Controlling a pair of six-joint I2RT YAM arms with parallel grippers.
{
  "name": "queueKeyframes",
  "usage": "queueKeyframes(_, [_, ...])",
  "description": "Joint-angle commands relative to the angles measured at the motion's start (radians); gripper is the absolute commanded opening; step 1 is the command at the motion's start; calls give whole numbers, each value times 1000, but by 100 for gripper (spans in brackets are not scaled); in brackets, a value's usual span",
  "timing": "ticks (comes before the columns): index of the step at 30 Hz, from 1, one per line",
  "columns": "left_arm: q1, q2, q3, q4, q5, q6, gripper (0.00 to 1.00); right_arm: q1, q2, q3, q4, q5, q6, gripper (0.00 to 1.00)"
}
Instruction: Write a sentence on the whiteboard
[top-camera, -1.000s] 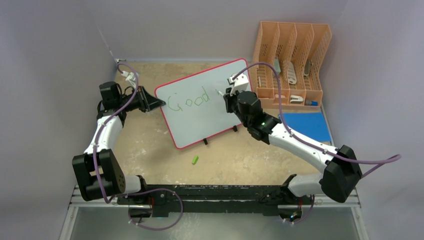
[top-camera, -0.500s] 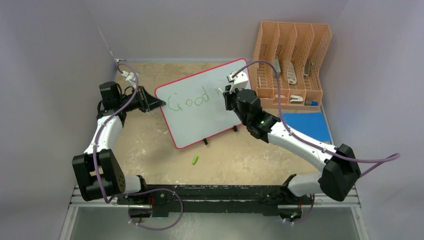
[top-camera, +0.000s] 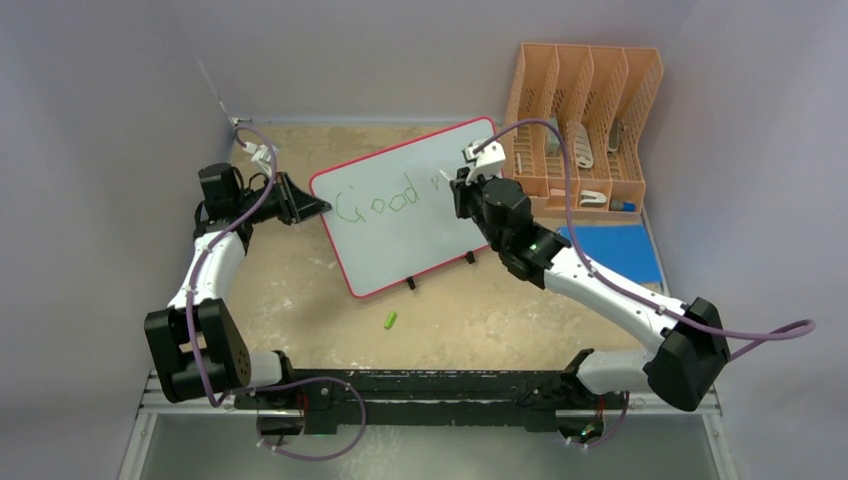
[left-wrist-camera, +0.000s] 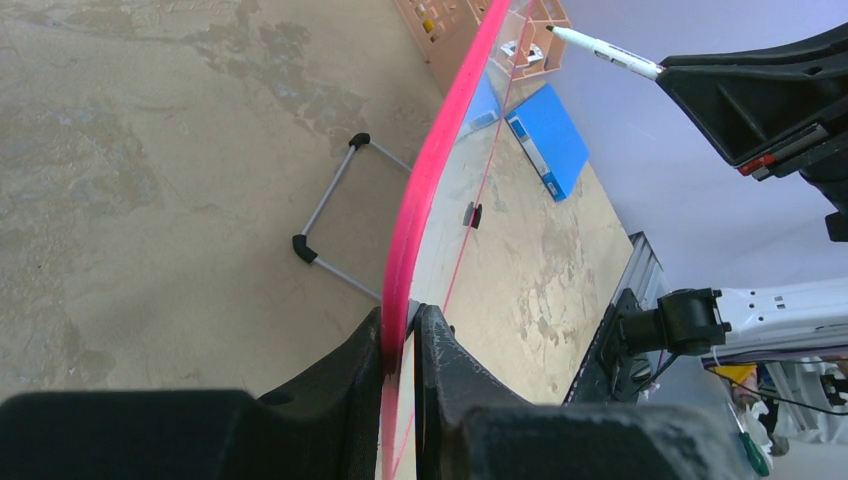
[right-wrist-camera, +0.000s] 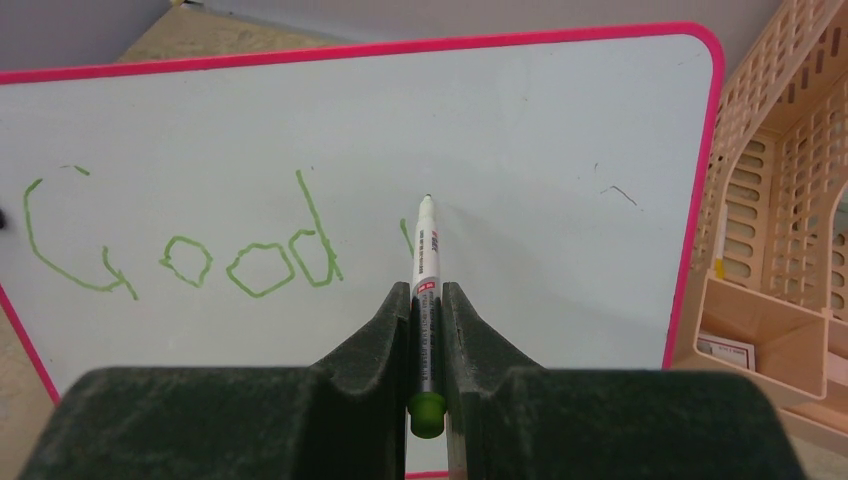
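The whiteboard (top-camera: 400, 245) stands tilted on the table, pale with a red rim (left-wrist-camera: 440, 160). Of the sentence, green "Good" (top-camera: 378, 202) shows on it, and also in the right wrist view (right-wrist-camera: 180, 255), with a short green stroke (right-wrist-camera: 405, 235) just to its right. My left gripper (top-camera: 318, 207) is shut on the board's left edge, the red rim pinched between its jaws (left-wrist-camera: 402, 318). My right gripper (top-camera: 462, 190) is shut on a white marker (right-wrist-camera: 425, 250) with a green end. The marker's tip sits off the board's surface just right of the stroke. The marker (left-wrist-camera: 600, 52) also shows in the left wrist view.
An orange desk organiser (top-camera: 585, 130) stands right behind the board's right edge. A flat blue rectangle (top-camera: 615, 250) lies in front of it. A green marker cap (top-camera: 390, 320) lies on the table near the board's front. A wire stand (left-wrist-camera: 330, 225) props the board from behind.
My right gripper with the marker has shifted slightly right and up along the board, and the green stroke after "Good" has grown. The left arm has not moved.
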Motion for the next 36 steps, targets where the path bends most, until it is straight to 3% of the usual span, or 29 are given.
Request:
queueKeyframes(1, [-25,-5,8,-32,-39,30,0,-6,-16,1,37,28,2,0])
queueKeyframes(36, [-25,-5,10,-30,-36,32,0,-21,50,-15,62,8,12,0])
